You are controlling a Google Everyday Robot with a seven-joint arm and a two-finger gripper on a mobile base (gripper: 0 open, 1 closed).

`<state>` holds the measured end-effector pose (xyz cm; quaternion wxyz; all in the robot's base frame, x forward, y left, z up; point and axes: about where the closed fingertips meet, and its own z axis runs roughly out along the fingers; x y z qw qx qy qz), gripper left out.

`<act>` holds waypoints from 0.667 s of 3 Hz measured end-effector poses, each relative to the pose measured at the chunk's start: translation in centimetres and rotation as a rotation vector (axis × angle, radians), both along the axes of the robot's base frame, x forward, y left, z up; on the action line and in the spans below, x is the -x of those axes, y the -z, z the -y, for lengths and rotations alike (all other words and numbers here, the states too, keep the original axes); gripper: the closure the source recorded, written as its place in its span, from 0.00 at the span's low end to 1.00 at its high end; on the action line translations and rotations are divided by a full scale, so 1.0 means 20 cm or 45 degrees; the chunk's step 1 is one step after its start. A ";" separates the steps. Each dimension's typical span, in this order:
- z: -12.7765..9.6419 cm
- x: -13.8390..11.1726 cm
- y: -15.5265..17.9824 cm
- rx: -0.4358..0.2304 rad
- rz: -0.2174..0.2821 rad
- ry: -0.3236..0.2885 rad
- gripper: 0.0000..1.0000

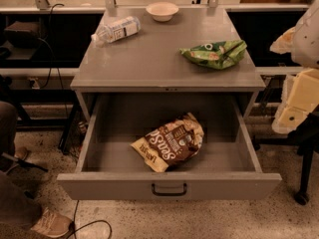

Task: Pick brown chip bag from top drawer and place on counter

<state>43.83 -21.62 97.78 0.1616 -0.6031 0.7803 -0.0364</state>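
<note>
The top drawer (169, 184) is pulled wide open, its dark handle at the front centre. The brown chip bag (170, 142) lies flat inside it, near the centre, with white lettering and pale yellow ends. The counter (159, 54) is the grey top above the drawer. My arm enters at the right edge, and its pale yellow and white gripper (295, 103) hangs beside the cabinet's right side. It is higher than the drawer opening, well to the right of the bag, and holds nothing that I can see.
On the counter lie a green chip bag (215, 53) at the right, a clear water bottle (116, 30) at the back left and a small white bowl (162, 10) at the back. A person's leg and shoe (50, 223) are at the lower left.
</note>
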 end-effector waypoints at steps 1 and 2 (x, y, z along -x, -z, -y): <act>0.00 0.00 0.00 0.000 0.000 0.000 0.00; -0.04 -0.02 0.16 -0.049 -0.049 -0.020 0.00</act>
